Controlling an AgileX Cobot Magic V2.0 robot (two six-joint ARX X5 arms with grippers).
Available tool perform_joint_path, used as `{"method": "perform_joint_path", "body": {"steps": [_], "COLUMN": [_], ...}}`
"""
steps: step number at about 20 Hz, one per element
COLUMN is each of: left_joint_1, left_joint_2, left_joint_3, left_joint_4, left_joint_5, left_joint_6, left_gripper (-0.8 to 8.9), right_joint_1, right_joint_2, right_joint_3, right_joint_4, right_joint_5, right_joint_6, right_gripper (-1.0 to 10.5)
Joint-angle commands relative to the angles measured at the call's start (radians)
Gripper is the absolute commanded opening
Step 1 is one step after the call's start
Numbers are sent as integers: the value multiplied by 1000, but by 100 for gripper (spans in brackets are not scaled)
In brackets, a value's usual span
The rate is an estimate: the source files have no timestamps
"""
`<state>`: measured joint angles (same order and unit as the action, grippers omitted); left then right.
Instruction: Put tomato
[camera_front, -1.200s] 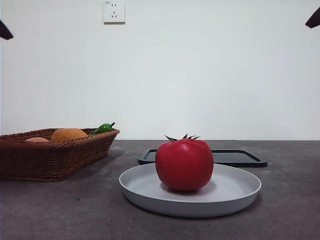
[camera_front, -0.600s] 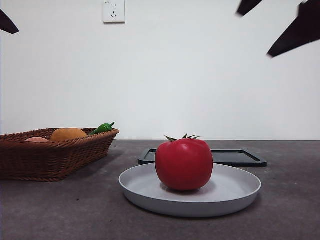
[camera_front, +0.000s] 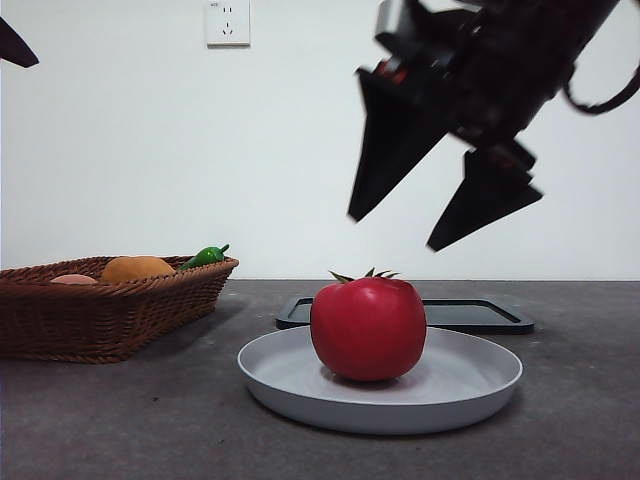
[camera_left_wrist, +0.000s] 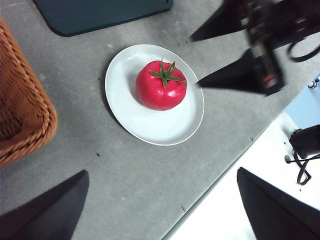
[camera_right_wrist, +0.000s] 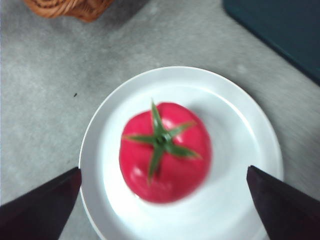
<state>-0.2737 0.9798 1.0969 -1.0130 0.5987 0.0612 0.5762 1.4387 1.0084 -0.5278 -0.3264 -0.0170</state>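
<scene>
The tomato (camera_front: 368, 329) sits in the middle of the white plate (camera_front: 470, 385), glossy and probably slippery, so the right gripper (camera_front: 445, 215) hovering above it, jaws apart, should clasp its round sides gently.

No legible text, label, brand or number is showing anywhere; the white plastic wall socket (camera_front: 228, 22) is carrying only unreadable marks.

We are holding our right tool (camera_front: 395, 230) high in the air, its two black jaws spread wide and pointing down at a slant. Our left tool (camera_left_wrist: 160, 210) is hanging higher and off to the side, jaws also parted and gripping nothing.
</scene>
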Motion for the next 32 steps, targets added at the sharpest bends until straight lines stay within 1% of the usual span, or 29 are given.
{"method": "perform_joint_path", "body": {"steps": [1,4,5,10,14,18,19,20,22,23,24,29,31,32], "left_joint_1": [-5,-5,-5,-5,-5,-5,-5,-5,-5,-5,-5,-5,-5,-5], "left_joint_2": [6,6,6,6,6,6,6,6,6,6,6,6,6,6], "left_joint_3": [23,23,23,23,23,23,23,23,23,23,23,23,23,23], "left_joint_4": [11,13,13,15,15,15,16,16,16,16,16,18,18,18], "left_joint_5": [4,4,4,4,4,4,4,4,4,4,4,4,4,4], "left_joint_6": [10,10,10,10,9,10,10,10,10,10,10,10,10,10], "left_gripper": [465,465,465,464,464,464,464,464,464,464,464,464,464,464], "right_joint_1": [32,56,62,83,97,103,103,105,109,109,109,107,101,93], "right_joint_2": [45,88,101,170,226,268,269,269,269,269,268,223,189,176], "right_joint_3": [20,20,20,20,20,20,20,20,20,20,20,40,77,111], "right_joint_4": [37,75,86,130,135,134,131,132,130,129,130,129,128,126], "right_joint_5": [33,74,74,74,99,98,101,110,118,118,117,119,139,164], "right_joint_6": [11,34,40,59,58,59,59,59,59,59,61,62,61,59], "right_gripper": [550,579,600,601,601,598,580,530,333,256,202,190,190,190]}}
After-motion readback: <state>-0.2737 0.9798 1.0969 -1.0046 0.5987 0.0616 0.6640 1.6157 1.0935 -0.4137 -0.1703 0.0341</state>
